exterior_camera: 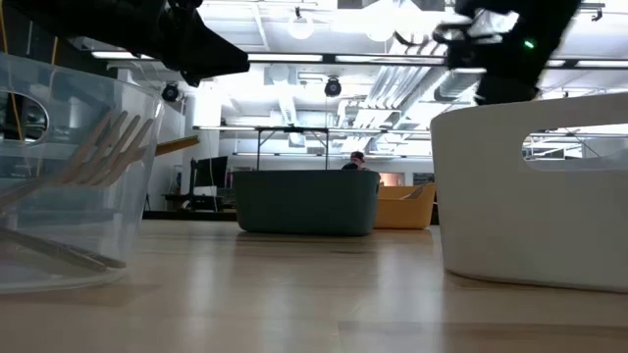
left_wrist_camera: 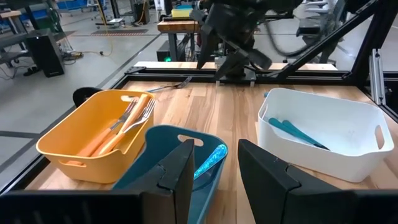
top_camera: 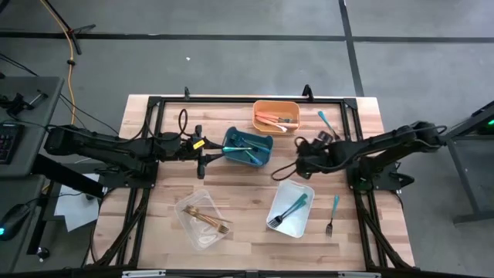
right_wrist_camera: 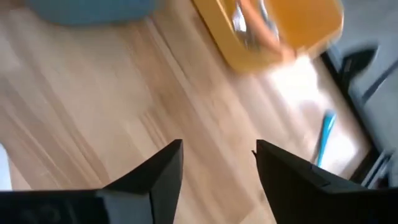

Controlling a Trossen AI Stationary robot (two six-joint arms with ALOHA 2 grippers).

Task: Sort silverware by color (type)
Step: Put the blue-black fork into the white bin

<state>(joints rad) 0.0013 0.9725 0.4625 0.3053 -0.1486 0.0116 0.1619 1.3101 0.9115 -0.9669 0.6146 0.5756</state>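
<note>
Silverware lies sorted in four bins. Salmon-handled pieces fill the orange bin (top_camera: pixel 276 116), teal ones the blue bin (top_camera: pixel 247 147), gold forks the clear bin (top_camera: pixel 202 220), and two teal-handled pieces lie in the white bin (top_camera: pixel 291 208). A loose teal piece (top_camera: pixel 325 121) rests flat at the far right, and a teal-handled fork (top_camera: pixel 333 210) lies flat near the white bin. My left gripper (top_camera: pixel 210 152) (left_wrist_camera: pixel 214 149) hovers open at the blue bin's left end. My right gripper (top_camera: pixel 299 158) (right_wrist_camera: pixel 217 146) hangs open over bare wood between the bins, tilted downward.
A black frame rail (top_camera: pixel 255 100) runs around the tabletop. Bare wood (top_camera: pixel 255 181) lies between the four bins. In the low view the clear bin (exterior_camera: pixel 59 186) and the white bin (exterior_camera: pixel 535 196) stand close at either side, with a person seated far behind.
</note>
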